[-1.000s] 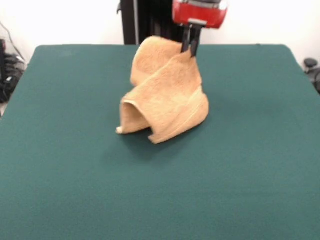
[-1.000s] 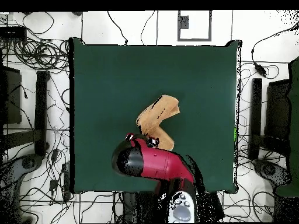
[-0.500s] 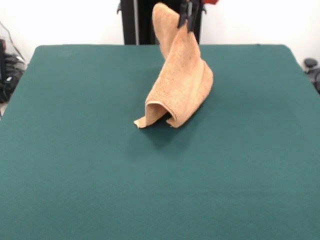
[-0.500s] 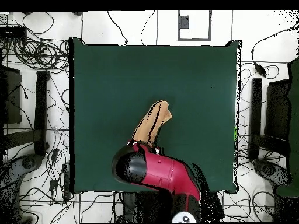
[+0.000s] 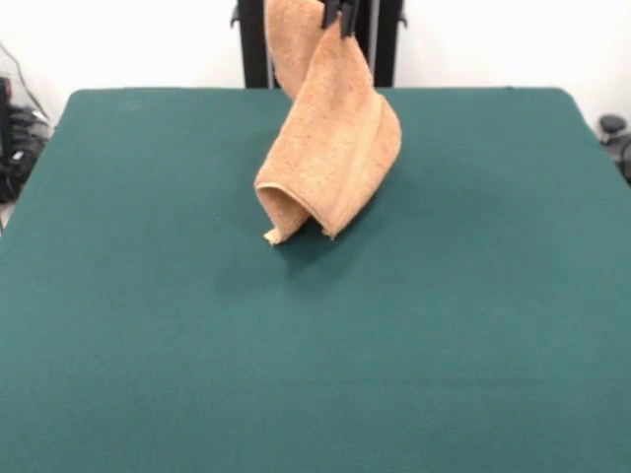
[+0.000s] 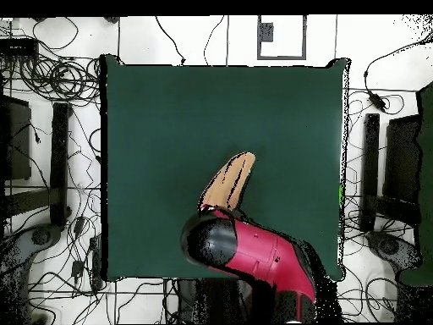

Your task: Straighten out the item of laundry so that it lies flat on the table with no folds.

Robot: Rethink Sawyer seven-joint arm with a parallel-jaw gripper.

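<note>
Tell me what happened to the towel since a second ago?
The gripper has lifted the towel higher, keeping its pinch on the top edge. The towel went from a wide, bent drape to a long hanging fold, with only its bottom corner near the table. It is still folded, not flat.

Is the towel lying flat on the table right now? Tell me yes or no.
No: in the front view the towel hangs curled from the pincer, and only its lowest corner is down by the table.
</note>
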